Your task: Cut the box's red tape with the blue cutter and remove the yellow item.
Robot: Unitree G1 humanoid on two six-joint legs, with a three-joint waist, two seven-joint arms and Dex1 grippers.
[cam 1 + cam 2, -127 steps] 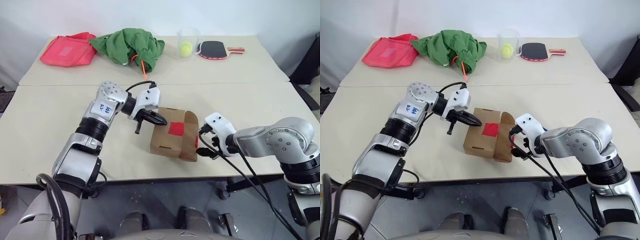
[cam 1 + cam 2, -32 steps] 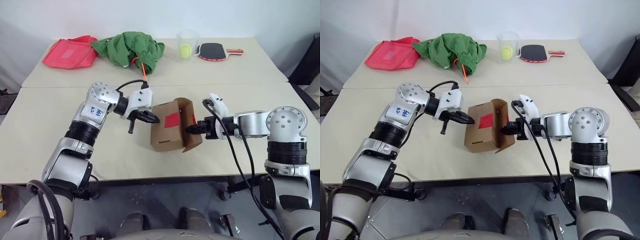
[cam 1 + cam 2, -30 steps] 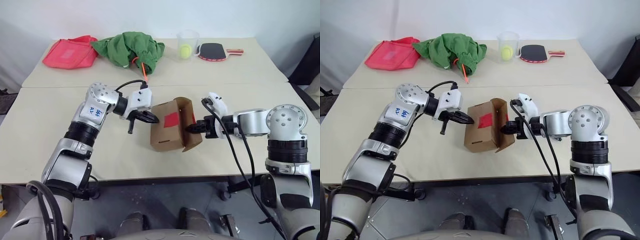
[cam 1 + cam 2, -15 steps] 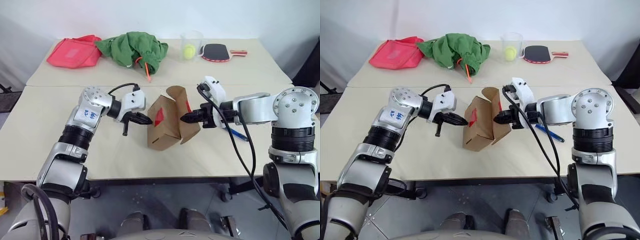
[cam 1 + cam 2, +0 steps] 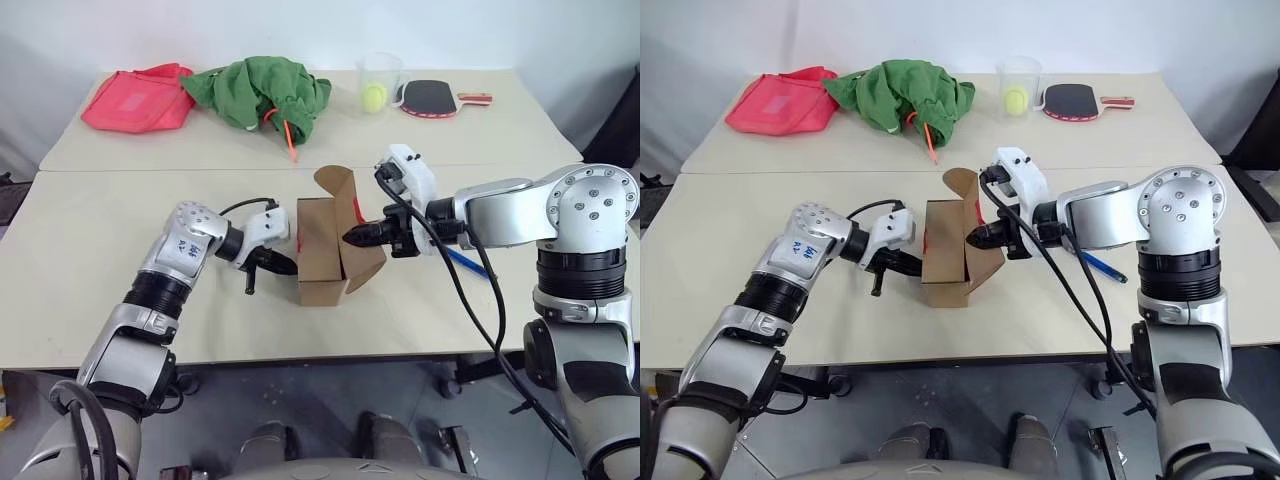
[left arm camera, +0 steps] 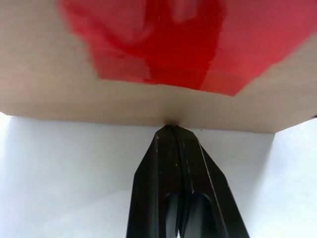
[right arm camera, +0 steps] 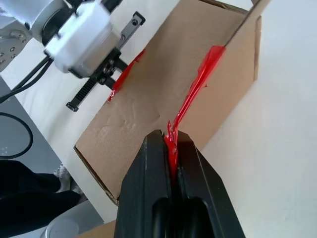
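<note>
Beige tables (image 5: pixel 80 220), white wall (image 5: pixel 300 30)

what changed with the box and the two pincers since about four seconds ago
The small brown cardboard box went from lying flat, its red square tape patch up, to standing on end. The right pincer, beside a flap before, is now shut on a peeled strip of the red tape. The left pincer, still shut, dropped from above the box to press against its side. The blue pen-shaped cutter now shows on the table. The back-table items stayed put.

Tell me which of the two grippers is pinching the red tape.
The right gripper: its shut fingers clamp a peeled strip of red tape stretching off the box. The left gripper is shut too, but only presses its tips against the box's side.
</note>
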